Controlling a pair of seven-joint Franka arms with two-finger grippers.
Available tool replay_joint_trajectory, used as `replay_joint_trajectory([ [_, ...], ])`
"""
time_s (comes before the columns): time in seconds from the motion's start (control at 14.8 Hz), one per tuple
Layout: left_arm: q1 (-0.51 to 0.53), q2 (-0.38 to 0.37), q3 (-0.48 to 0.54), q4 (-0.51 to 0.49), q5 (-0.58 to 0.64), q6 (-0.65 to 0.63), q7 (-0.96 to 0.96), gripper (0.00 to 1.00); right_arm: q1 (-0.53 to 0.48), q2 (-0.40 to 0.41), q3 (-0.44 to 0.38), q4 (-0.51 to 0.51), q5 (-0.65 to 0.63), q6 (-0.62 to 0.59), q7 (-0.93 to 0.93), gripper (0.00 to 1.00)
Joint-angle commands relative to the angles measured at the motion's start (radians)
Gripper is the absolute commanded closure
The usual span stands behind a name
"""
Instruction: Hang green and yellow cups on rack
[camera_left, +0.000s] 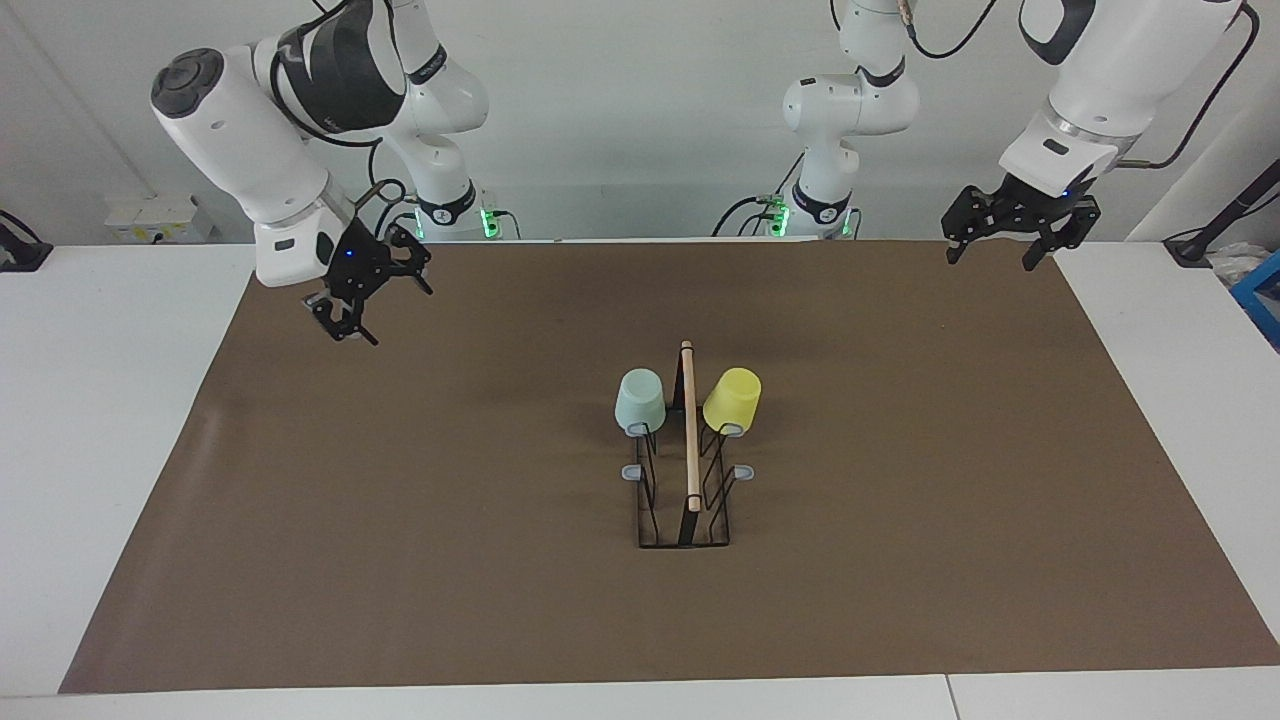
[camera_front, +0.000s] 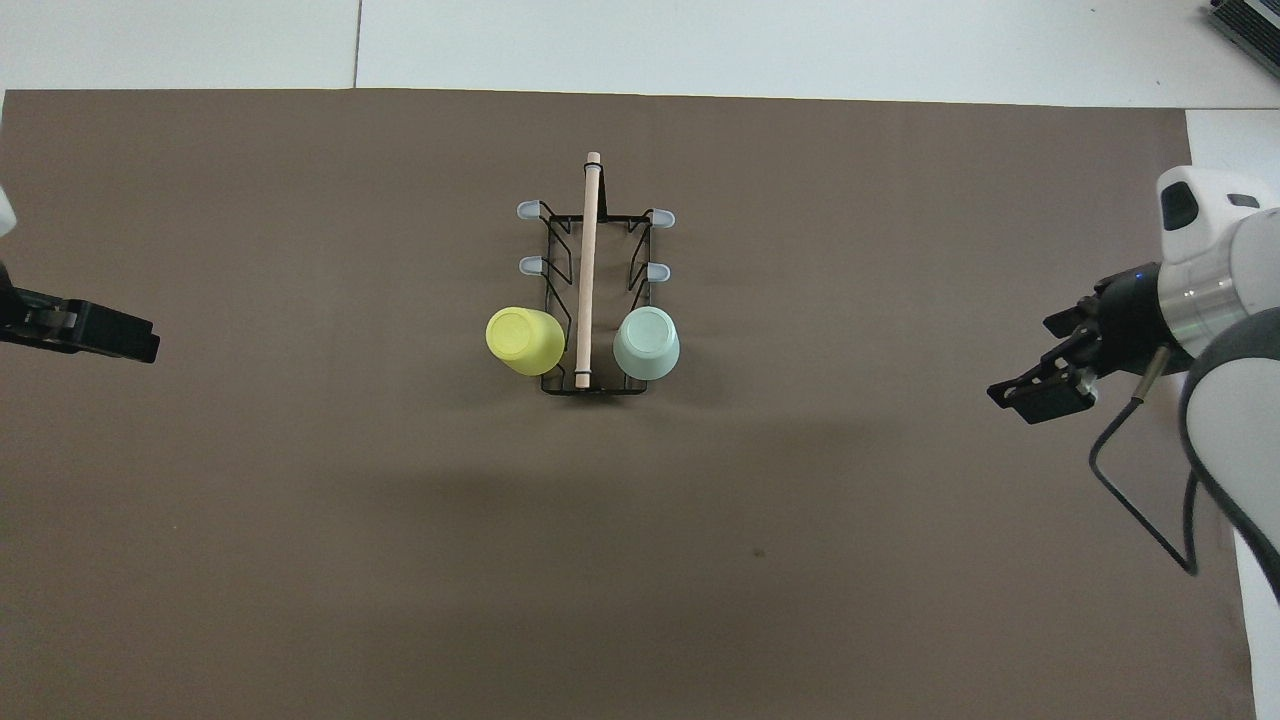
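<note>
The black wire rack (camera_left: 648, 520) (camera_front: 557, 258) stands mid-mat with its wooden rod (camera_left: 689, 430) on top. The pale green cup (camera_left: 639, 400) (camera_front: 646, 343) hangs upside down on a prong on the side toward the right arm's end. On the other side, the yellow cup (camera_left: 732, 400) (camera_front: 523, 340) hangs the same way. Both cups are on the prongs nearest the robots. My right gripper (camera_left: 375, 305) (camera_front: 1030, 365) hangs open and empty over the mat's corner by its base. Over the other near corner, my left gripper (camera_left: 990, 260) (camera_front: 110, 335) is also open and empty.
A brown mat (camera_left: 400, 560) covers most of the white table (camera_left: 100, 420). Grey-tipped prongs (camera_left: 632, 472) farther from the robots carry nothing. A blue object (camera_left: 1262, 295) sits at the table edge past the left arm's end.
</note>
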Motion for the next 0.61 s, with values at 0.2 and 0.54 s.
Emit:
replay_joint_trajectory([
  [0.2, 0.005, -0.021, -0.005, -0.018, 0.007, -0.010, -0.010, 0.00, 0.047, 0.013, 0.013, 0.095, -0.071, -0.113, 0.370, 0.00],
  [0.54, 0.005, -0.021, -0.004, -0.018, 0.007, -0.010, -0.010, 0.00, 0.047, 0.024, 0.005, 0.095, -0.071, -0.057, 0.372, 0.00],
])
